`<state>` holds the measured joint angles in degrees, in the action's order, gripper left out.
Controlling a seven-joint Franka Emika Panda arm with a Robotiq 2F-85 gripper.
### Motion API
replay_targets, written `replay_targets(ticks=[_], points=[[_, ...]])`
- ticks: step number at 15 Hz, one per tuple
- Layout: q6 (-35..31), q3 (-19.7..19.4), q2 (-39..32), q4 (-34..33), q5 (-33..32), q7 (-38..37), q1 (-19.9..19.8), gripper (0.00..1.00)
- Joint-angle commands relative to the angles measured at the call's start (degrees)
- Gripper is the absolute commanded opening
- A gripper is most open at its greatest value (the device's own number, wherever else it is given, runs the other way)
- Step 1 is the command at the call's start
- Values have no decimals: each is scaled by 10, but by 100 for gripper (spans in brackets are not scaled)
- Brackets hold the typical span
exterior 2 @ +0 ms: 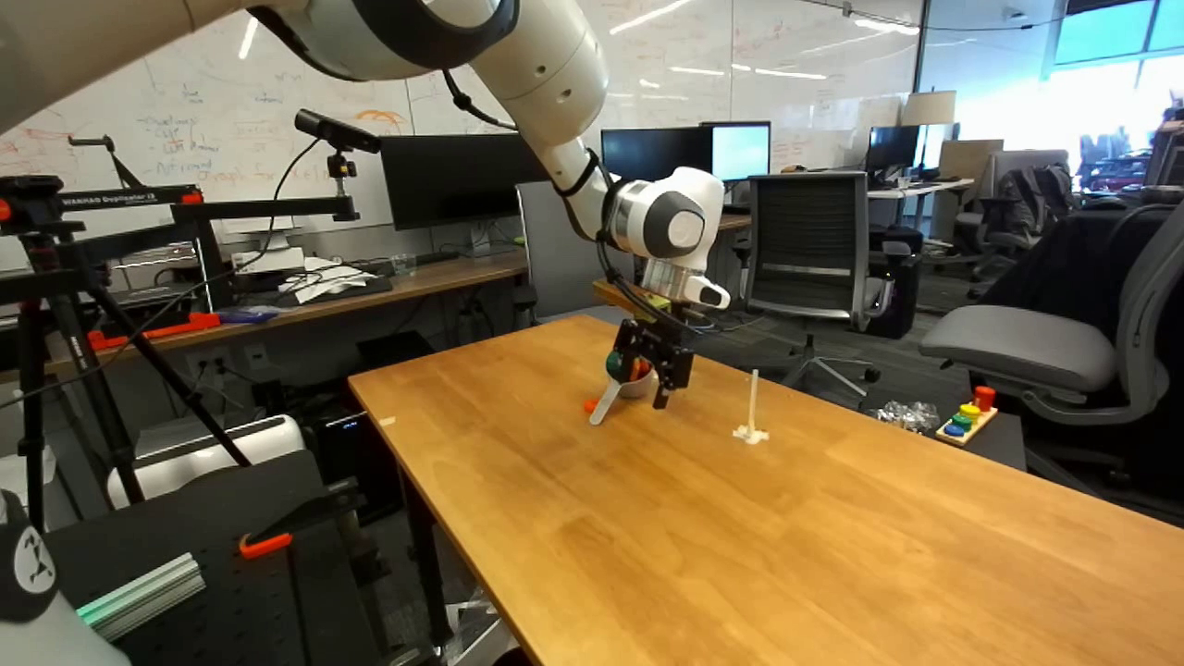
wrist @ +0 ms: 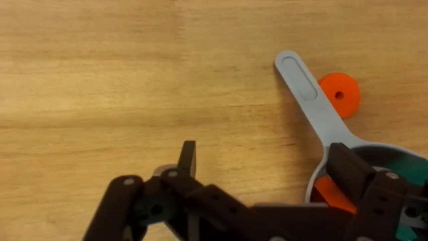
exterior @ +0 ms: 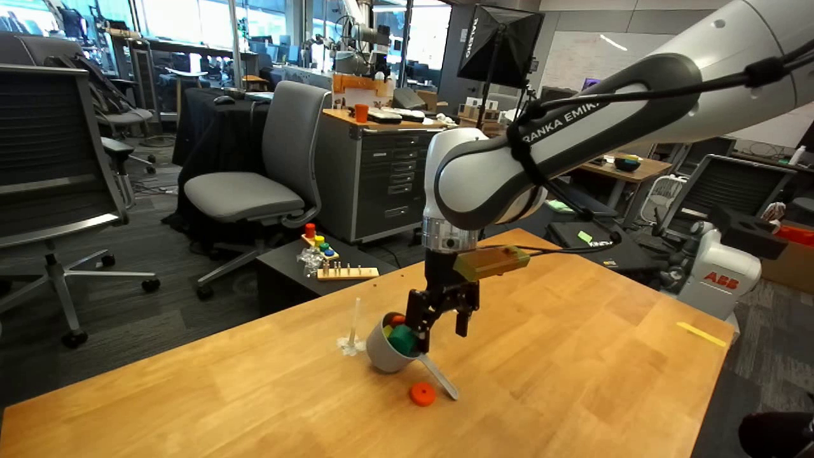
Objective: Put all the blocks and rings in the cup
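Observation:
The grey cup (exterior: 380,357) sits tilted on the table, its handle (exterior: 440,380) slanting down to the tabletop; it also shows in an exterior view (exterior 2: 638,388) and the wrist view (wrist: 311,187). Inside are a green block (exterior: 402,340), a bit of yellow (exterior: 387,331) and an orange-red piece (exterior: 397,320). An orange ring (exterior: 422,394) lies flat on the table beside the handle; the wrist view shows its hole (wrist: 349,97). My gripper (exterior: 440,336) is open, with a wide gap between its fingers (wrist: 263,147). One finger is over the cup's mouth; the other is outside it.
A thin upright peg (exterior: 355,321) is fixed to the table near the cup, also seen in an exterior view (exterior 2: 753,402). A yellow strip (exterior: 701,334) lies near a table edge. A low black side table holds a colourful toy (exterior: 320,243) and a wooden peg board (exterior: 348,273).

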<state>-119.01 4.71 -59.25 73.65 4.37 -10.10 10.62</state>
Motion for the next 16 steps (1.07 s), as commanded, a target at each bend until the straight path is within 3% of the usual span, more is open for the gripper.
replay_targets(ticks=[1,16], points=[[27,-14,27,28,-26,-6,19,100],[21,-5,56,-13,-45,-1,34,100]])
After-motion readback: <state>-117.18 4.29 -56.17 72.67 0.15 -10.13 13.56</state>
